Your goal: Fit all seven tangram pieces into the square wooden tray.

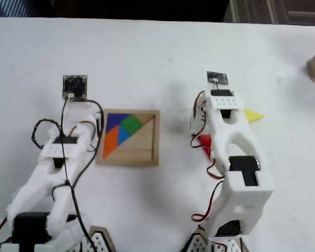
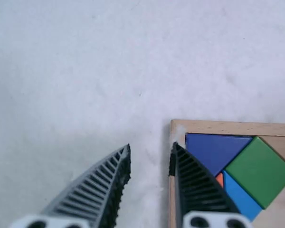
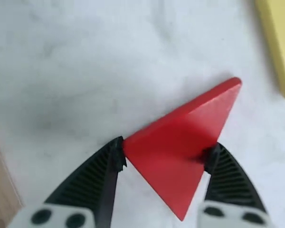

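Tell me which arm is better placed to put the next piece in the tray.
Right. The right gripper holds the red triangle, while the left gripper sits open and empty by the tray corner.

tray [image 1: 128,160]: blue piece [image 1: 114,124], green piece [image 1: 132,125], orange piece [image 1: 111,145] inside | red piece [image 1: 205,143], yellow piece [image 1: 253,115] flanking right arm [image 1: 236,152]
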`<state>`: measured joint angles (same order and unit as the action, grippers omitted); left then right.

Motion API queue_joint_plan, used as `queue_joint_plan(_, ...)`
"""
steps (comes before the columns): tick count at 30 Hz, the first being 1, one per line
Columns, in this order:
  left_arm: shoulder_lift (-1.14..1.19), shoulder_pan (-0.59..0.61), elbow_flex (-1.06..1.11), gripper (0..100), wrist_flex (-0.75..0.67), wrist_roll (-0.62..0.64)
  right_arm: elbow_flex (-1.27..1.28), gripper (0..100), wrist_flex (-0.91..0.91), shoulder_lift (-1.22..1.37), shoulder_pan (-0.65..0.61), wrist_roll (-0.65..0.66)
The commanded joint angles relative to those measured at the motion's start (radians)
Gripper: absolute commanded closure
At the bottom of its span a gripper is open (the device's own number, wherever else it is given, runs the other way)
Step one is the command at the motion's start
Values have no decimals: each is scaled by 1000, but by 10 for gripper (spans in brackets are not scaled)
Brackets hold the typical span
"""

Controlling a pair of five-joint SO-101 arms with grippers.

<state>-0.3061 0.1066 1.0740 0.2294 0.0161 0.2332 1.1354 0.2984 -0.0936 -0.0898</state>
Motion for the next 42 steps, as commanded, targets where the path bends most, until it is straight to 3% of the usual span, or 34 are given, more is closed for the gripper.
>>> queue_joint_plan(1, 2, 13, -52, 846, 3, -3, -31, 848, 5, -90, 1, 75)
queue_joint_plan(7, 2, 13, -52, 846, 3, -3, -31, 848, 5, -127, -38, 140)
queue_joint_plan(17, 2, 13, -52, 846, 3, -3, -40, 840, 30, -136, -19, 130)
queue_joint_plan(25, 2, 13, -52, 846, 2, -3, -40, 675, 47, -148, -25, 0)
queue_joint_plan(33, 2, 13, -52, 846, 2, -3, -66, 678, -25, 51, -18, -63)
queue_joint_plan(39, 2, 15, -52, 846, 2, -3, -141, 803, 31, 107, -15, -63)
queue_joint_plan(42, 2, 15, -52, 846, 2, -3, -141, 814, 28, 107, -5, -61)
